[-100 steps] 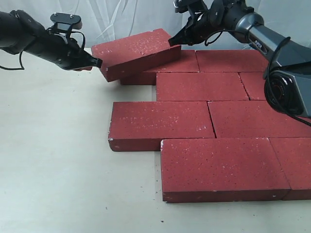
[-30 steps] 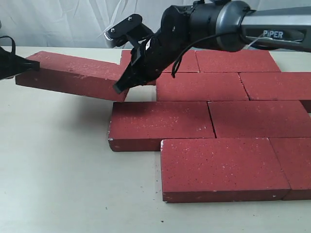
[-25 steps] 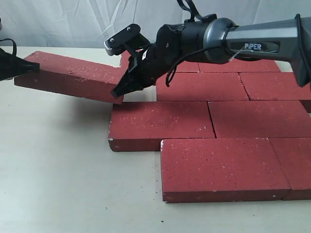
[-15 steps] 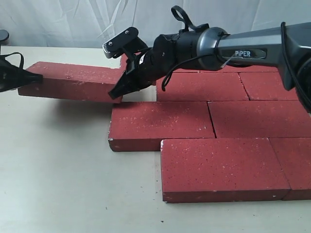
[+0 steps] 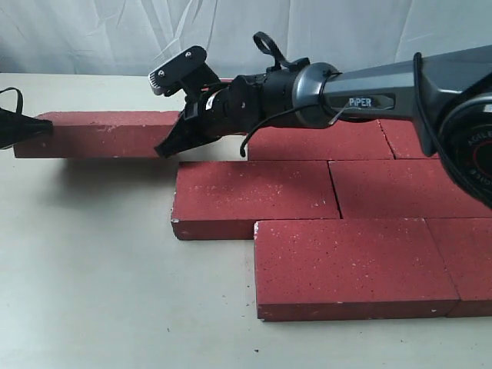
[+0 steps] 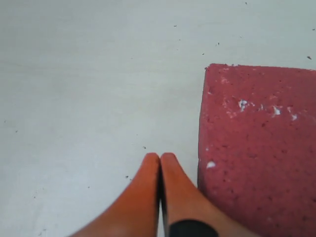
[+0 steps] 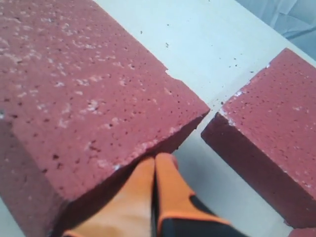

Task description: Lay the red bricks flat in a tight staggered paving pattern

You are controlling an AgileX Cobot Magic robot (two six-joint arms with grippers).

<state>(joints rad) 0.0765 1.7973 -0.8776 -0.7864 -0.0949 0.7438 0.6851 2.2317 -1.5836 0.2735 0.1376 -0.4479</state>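
Note:
One red brick [image 5: 100,132] lies level and apart at the left, between my two arms; whether it rests on the table I cannot tell. My left gripper [image 5: 48,127] is shut, its tip against the brick's left end; the left wrist view shows the shut gripper [image 6: 160,158] beside the brick [image 6: 261,148]. My right gripper [image 5: 163,149] reaches across, shut, its tip at the brick's right end corner, under the brick [image 7: 74,89] in the right wrist view [image 7: 157,159]. Several more bricks [image 5: 254,196] [image 5: 354,261] lie flat in staggered rows at the right.
The beige tabletop [image 5: 92,269] spreads left of and in front of the bricks. A white curtain [image 5: 92,31] hangs behind. The right arm [image 5: 346,81] stretches over the back rows. A neighbouring brick [image 7: 276,123] lies a narrow gap from the held end.
The loose brick has travelled left from the back of the paving and come down from a tilt to level. Both arms moved left with it.

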